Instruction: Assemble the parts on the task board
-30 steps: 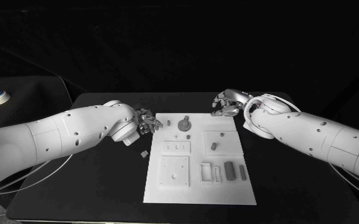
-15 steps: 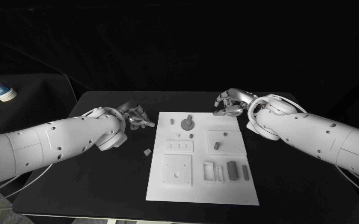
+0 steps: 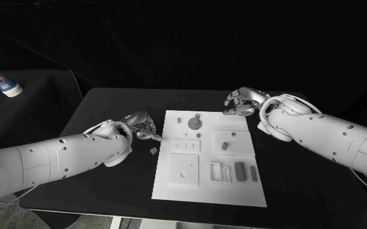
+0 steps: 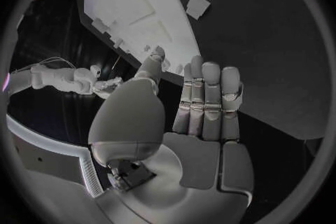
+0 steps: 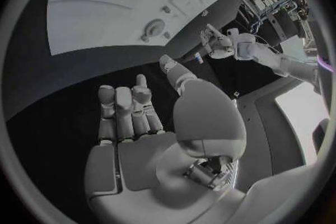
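Note:
The white task board lies mid-table. On it are a round grey part, a small grey part and two grey bars near its right side. A small loose square piece lies on the black table just left of the board. My left hand hovers by the board's far left edge, fingers curled, holding nothing. My right hand is beyond the board's far right corner, also holding nothing. The left wrist view shows that hand, the board and the square piece. The right wrist view shows that hand and the board.
A white-and-blue cup-like object stands off the table at the far left. The table's front edge runs close under the board. Recessed pockets and frames mark the board's near half.
The whole view has shifted with the camera. My left arm has dropped lower and swung outward; its hand stays by the board's left edge. The right hand holds its place.

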Available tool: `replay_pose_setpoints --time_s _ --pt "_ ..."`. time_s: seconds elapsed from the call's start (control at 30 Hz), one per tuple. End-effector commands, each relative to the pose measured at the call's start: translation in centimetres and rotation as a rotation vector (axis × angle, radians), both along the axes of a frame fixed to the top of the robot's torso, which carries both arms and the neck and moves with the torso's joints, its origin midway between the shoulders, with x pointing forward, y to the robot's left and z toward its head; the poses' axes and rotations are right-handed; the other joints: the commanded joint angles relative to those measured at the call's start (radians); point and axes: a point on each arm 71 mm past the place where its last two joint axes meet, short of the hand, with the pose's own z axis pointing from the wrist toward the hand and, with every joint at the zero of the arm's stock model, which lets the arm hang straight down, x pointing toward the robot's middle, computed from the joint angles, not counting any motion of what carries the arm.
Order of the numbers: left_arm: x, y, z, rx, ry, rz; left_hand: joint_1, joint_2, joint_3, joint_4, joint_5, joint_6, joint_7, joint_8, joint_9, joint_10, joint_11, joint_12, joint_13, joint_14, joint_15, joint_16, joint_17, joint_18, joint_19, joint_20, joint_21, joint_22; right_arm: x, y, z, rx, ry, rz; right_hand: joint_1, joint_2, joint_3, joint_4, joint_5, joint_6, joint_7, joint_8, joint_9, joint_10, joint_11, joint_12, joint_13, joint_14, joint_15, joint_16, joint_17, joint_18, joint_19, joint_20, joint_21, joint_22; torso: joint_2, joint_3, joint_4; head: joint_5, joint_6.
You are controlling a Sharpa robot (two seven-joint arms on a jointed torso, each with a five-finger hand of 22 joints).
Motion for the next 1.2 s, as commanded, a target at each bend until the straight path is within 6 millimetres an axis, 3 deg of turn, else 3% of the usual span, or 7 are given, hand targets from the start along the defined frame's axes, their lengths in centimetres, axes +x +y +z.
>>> replay_pose_setpoints --time_s 0.03,0.4,0.83,1.0,1.2 --pt "-0.4 0.0 -0.4 0.046 -0.042 -0.018 0.001 -0.001 -0.009 0.001 0.001 -0.005 0.001 0.007 0.0 0.002 -0.003 0.004 0.002 -0.003 -0.003 -0.001 0.002 0.013 -0.002 -0.001 -0.002 -0.001 0.0 0.1 0.0 0.003 -0.002 0.013 0.003 0.01 0.002 -0.005 0.001 0.002 0.006 0.0 0.001 -0.008 0.0 -0.006 -0.001 -0.007 -0.003 0.0 -0.001 -0.004 -0.007 0.001 0.038 -0.001 0.0 0.0007 -0.0001 0.006 -0.008" --pt "-1.8 0.5 -1.5 0.07 0.0 -0.03 0.034 -0.001 -0.047 0.002 0.003 -0.019 0.004 0.002 -0.005 -0.018 0.001 0.005 0.001 -0.023 0.002 -0.013 0.001 0.012 -0.013 0.001 -0.01 -0.007 0.0 -0.3 0.0 -0.001 0.001 0.006 0.003 0.011 0.002 -0.005 0.001 0.002 0.006 0.0 0.001 -0.008 0.0 -0.006 -0.001 -0.007 -0.003 0.0 -0.001 -0.004 -0.007 0.001 0.038 -0.001 0.0 0.0014 -0.0006 0.011 -0.024" --pt "-2.4 0.9 -2.7 0.113 0.052 -0.038 0.115 0.007 -0.047 0.013 0.021 -0.032 0.005 -0.003 -0.018 -0.07 0.015 -0.003 -0.007 -0.073 0.022 -0.043 -0.01 0.0 -0.049 0.009 -0.041 -0.023 0.0 -0.2 -0.2 -0.002 0.006 0.007 0.003 0.012 0.002 -0.005 0.001 0.003 0.006 0.0 0.001 -0.008 0.0 -0.006 -0.001 -0.007 -0.003 0.0 -0.001 -0.004 -0.007 0.001 0.038 -0.001 0.0 0.0017 -0.0029 0.02 -0.031" --pt "-2.6 0.9 -3.3 0.123 0.064 -0.043 0.166 0.009 -0.026 0.013 0.023 -0.041 0.001 -0.005 -0.027 -0.096 0.022 -0.005 -0.011 -0.092 0.031 -0.055 -0.015 -0.007 -0.065 0.013 -0.055 -0.031 0.0 -0.3 -0.3 -0.003 0.007 0.005 0.003 0.012 0.002 -0.005 0.001 0.003 0.006 0.001 0.001 -0.008 0.0 -0.006 -0.002 -0.007 -0.003 0.0 -0.002 -0.004 -0.007 0.001 0.038 -0.001 0.0 0.0013 -0.0029 0.02 -0.033" --pt "-2.8 0.7 -3.8 0.12 0.065 -0.045 0.179 0.008 -0.02 0.013 0.023 -0.046 -0.008 -0.006 -0.03 -0.103 0.023 -0.006 -0.012 -0.097 0.034 -0.057 -0.016 -0.009 -0.069 0.014 -0.059 -0.033 0.0 -0.3 -0.3 -0.003 0.009 0.005 0.002 0.013 0.002 -0.004 0.001 0.003 0.006 0.001 0.001 -0.008 0.0 -0.006 -0.002 -0.007 -0.003 0.0 -0.002 -0.004 -0.007 0.001 0.038 -0.001 0.001 0.0013 -0.0027 0.018 -0.035"
